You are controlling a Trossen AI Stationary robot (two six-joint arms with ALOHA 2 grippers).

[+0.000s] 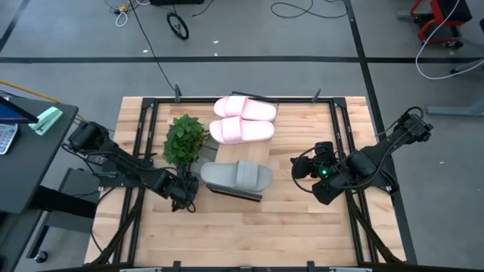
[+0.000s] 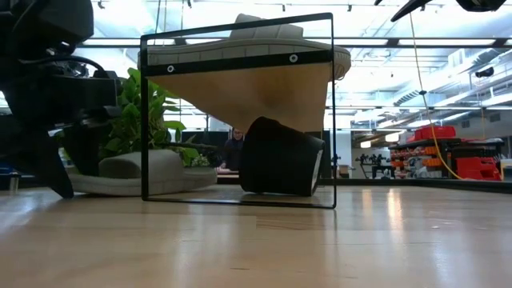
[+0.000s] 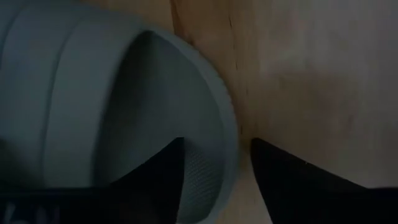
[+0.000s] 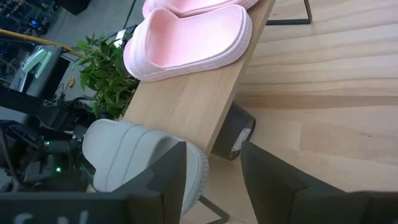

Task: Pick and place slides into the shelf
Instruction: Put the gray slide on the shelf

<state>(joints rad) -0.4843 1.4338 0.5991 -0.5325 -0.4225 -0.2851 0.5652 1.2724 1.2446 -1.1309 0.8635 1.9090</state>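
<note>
Closing on the heel rim of the grey slide (image 1: 236, 175), the left tool (image 1: 184, 190) sits by the plant (image 1: 184, 138). That slide lies on the table. Two pink slides (image 1: 243, 119) rest farther back. The right tool (image 1: 302, 168) waits nearby, fingers apart.

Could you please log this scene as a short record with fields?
pink slides: two, side by side on the shelf, far end
grey slide: on the shelf's near end, overhanging it
second grey slide: on the table by the plant
plant: left of the shelf
left gripper: at the second grey slide's end
right gripper: open, empty, right of the shelf
under shelf: dark object, unclear what
</note>
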